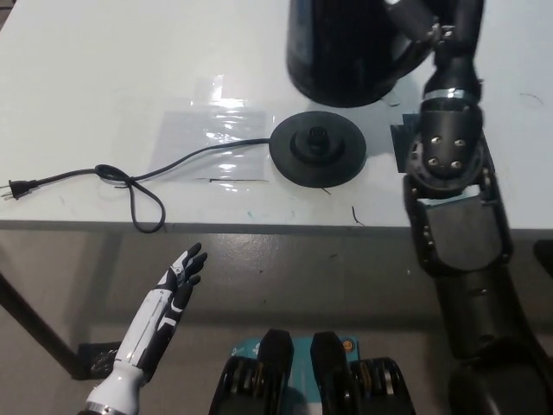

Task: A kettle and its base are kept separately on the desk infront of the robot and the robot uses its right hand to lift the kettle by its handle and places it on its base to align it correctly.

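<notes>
1. Kettle [346, 52]: glossy black, rounded body, cut off by the upper edge of the view; its inside is not visible.
2. Nearest, the white left hand [180, 275] rests low before the desk [104, 60] edge, fingers straight and apart, grasping nothing.
3. The black base [318, 150] lies flat on the desk, below and slightly left of the right hand, its cord [130, 181] trailing away to a plug [17, 188].
4. Farther, the right hand [423, 22] is at the kettle's handle; the hold appears clenched, fingers partly hidden.
5. The kettle hangs left of that hand, above and just beyond the base, not seated.
</notes>
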You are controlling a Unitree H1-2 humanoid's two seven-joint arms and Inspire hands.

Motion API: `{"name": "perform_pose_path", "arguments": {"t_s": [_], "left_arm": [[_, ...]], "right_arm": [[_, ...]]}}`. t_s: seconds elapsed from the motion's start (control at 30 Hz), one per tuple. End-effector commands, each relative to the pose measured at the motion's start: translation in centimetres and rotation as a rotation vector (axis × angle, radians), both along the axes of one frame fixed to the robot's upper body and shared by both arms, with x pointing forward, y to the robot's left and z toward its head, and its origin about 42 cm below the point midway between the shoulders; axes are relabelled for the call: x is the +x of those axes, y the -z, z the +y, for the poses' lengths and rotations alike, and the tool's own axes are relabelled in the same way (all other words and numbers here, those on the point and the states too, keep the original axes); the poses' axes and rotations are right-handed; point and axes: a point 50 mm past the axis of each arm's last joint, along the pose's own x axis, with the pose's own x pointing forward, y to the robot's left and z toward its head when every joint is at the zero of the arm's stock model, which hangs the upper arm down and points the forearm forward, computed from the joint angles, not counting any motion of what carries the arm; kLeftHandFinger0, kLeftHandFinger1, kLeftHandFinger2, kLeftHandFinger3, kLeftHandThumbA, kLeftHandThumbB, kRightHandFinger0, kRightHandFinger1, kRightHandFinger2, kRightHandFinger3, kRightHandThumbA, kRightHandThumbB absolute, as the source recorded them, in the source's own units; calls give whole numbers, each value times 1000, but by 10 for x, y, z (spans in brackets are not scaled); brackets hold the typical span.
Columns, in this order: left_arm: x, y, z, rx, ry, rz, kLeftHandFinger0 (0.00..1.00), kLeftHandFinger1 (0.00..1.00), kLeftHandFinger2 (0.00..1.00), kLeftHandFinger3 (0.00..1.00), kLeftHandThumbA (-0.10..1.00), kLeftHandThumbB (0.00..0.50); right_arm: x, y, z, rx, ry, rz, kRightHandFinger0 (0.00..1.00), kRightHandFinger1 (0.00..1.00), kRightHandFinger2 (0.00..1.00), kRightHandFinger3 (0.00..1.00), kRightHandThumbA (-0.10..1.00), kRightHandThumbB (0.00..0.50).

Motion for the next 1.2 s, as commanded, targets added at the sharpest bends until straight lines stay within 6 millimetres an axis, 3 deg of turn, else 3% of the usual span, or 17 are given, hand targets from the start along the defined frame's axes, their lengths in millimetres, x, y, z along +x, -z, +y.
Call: {"name": "perform_pose_path", "arguments": {"t_s": [0.0,0.13,0.27,0.43,0.67,1.17], "left_arm": [[7,-9,4,15,20,-39,1000,1000,1000,1000,1000,185],[7,-9,4,10,18,-37,1000,1000,1000,1000,1000,210],[6,-10,3,0,14,-20,1000,1000,1000,1000,1000,234],[8,-12,2,11,13,-26,1000,1000,1000,1000,1000,213],[8,-13,3,18,12,-31,1000,1000,1000,1000,1000,232],[9,-13,2,22,20,-44,1000,1000,1000,1000,1000,199]], "right_arm": [[-9,-62,28,6,-52,-207,0,343,788,771,-100,151],[-6,-53,38,6,-73,-206,12,392,834,804,-100,149],[-3,-46,45,-9,-60,-199,0,376,834,796,-100,147],[2,-33,49,-17,-65,-160,0,364,832,784,-100,132],[8,-21,43,-31,-49,-155,0,356,807,766,-100,124],[9,-1,40,47,-49,-94,0,362,796,778,-100,152]]}}
